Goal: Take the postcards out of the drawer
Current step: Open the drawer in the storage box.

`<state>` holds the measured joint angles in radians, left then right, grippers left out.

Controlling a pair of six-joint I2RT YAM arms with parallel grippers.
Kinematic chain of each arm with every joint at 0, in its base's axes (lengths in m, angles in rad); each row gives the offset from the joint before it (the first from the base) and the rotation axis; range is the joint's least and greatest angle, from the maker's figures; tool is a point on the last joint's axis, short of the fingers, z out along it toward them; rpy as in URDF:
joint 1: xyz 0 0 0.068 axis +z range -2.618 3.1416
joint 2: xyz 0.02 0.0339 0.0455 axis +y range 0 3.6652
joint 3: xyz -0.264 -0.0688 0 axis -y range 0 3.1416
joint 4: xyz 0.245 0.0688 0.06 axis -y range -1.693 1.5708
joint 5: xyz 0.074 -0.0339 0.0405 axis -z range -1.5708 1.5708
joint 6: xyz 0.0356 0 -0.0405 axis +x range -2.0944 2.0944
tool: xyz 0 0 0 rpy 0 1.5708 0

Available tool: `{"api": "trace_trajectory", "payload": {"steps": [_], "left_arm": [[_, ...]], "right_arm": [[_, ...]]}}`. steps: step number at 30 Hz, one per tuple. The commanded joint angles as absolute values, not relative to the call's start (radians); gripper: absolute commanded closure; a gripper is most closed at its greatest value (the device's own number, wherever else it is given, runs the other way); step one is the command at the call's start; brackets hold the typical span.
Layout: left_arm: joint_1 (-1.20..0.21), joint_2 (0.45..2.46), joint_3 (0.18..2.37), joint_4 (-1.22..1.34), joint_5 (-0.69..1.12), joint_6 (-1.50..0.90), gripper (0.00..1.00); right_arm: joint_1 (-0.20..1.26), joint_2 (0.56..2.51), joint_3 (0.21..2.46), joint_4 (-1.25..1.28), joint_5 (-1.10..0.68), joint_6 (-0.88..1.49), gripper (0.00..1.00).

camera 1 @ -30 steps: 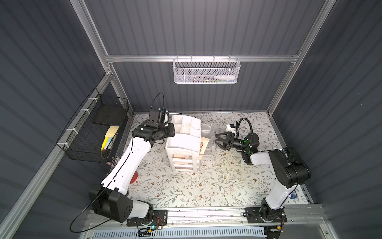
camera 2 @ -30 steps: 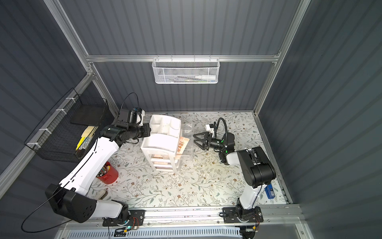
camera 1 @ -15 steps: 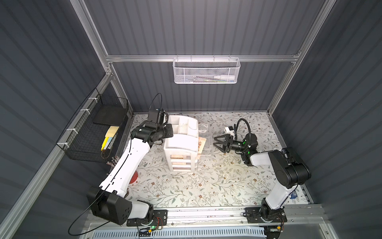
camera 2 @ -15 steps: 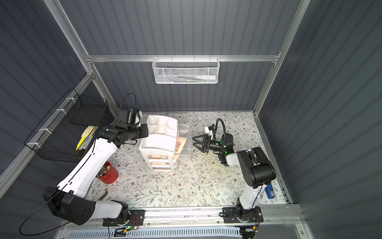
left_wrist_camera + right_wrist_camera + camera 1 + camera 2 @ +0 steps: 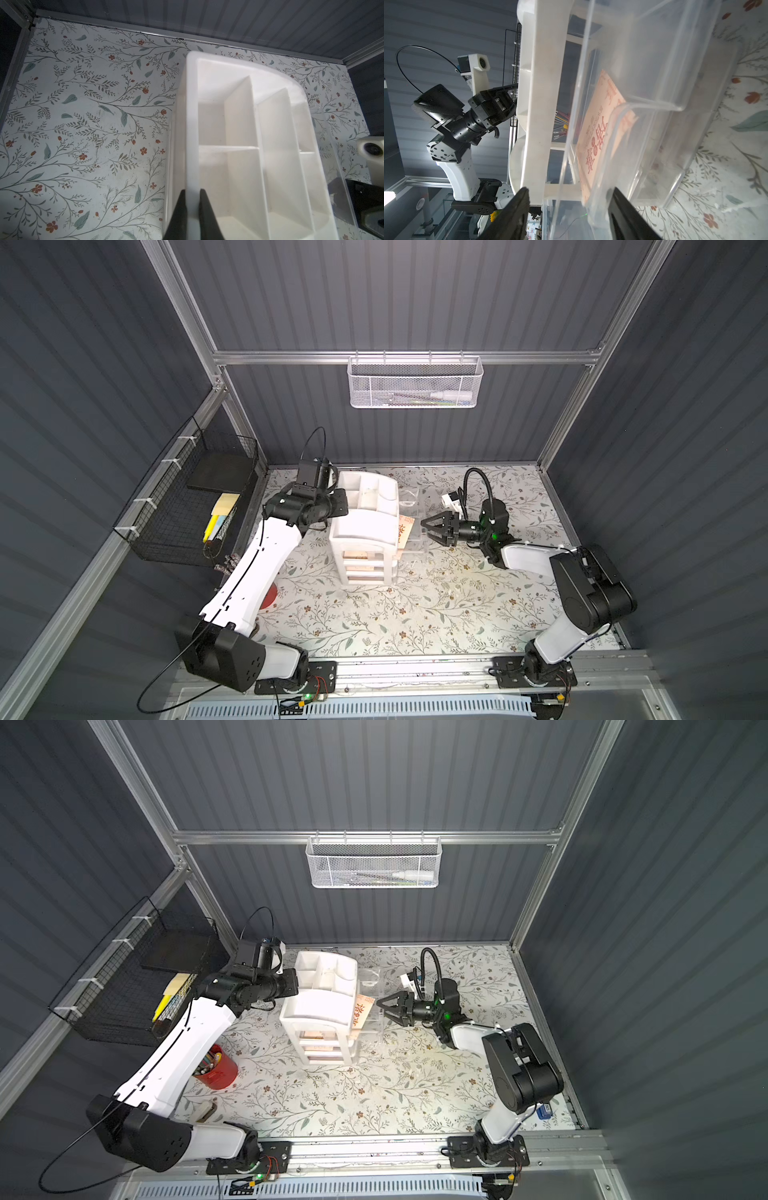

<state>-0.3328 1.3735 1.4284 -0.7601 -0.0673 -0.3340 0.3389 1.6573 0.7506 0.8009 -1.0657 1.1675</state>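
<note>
A white organizer (image 5: pixel 363 526) (image 5: pixel 320 1002) stands mid-table, and its clear drawer (image 5: pixel 417 536) (image 5: pixel 372 1017) (image 5: pixel 654 87) is pulled out toward the right. Inside it leans a pale peach postcard (image 5: pixel 405 531) (image 5: pixel 362 1013) (image 5: pixel 600 133) with red characters; any others are hidden. My left gripper (image 5: pixel 338 504) (image 5: pixel 296 982) (image 5: pixel 192 195) is shut on the organizer's top rim (image 5: pixel 191 124). At the drawer's front, my right gripper (image 5: pixel 426 529) (image 5: pixel 381 1007) (image 5: pixel 570 190) is open. Its fingers stand on either side of the drawer's near edge.
A second clear tray (image 5: pixel 409 497) lies below the drawer. A black wire basket (image 5: pixel 183 510) with yellow notes hangs on the left wall, and a white mesh basket (image 5: pixel 415 383) on the back wall. A red pen cup (image 5: pixel 216 1071) stands near the left arm.
My right gripper has moved left up to the drawer's front, and its jaws have narrowed a little. The left gripper keeps its hold on the organizer.
</note>
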Motion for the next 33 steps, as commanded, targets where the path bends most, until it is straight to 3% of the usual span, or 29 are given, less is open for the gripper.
{"api": "trace_trajectory", "payload": {"steps": [1, 7, 12, 33], "left_arm": [[-0.328, 1.346, 1.422, -0.761, -0.073, -0.327, 1.00], [-0.328, 1.347, 1.387, -0.755, -0.064, -0.328, 1.00], [-0.328, 1.339, 1.385, -0.755, -0.075, -0.328, 1.00], [-0.328, 1.335, 1.440, -0.784, -0.097, -0.308, 1.00]], "right_arm": [[0.341, 1.644, 0.782, 0.701, -1.058, 1.102, 0.45], [0.341, 1.641, 0.785, 0.692, -1.057, 1.099, 0.59], [0.339, 1.633, 0.783, 0.696, -1.059, 1.103, 0.63], [0.271, 1.533, 0.790, 0.502, -1.082, 0.997, 0.63]]}}
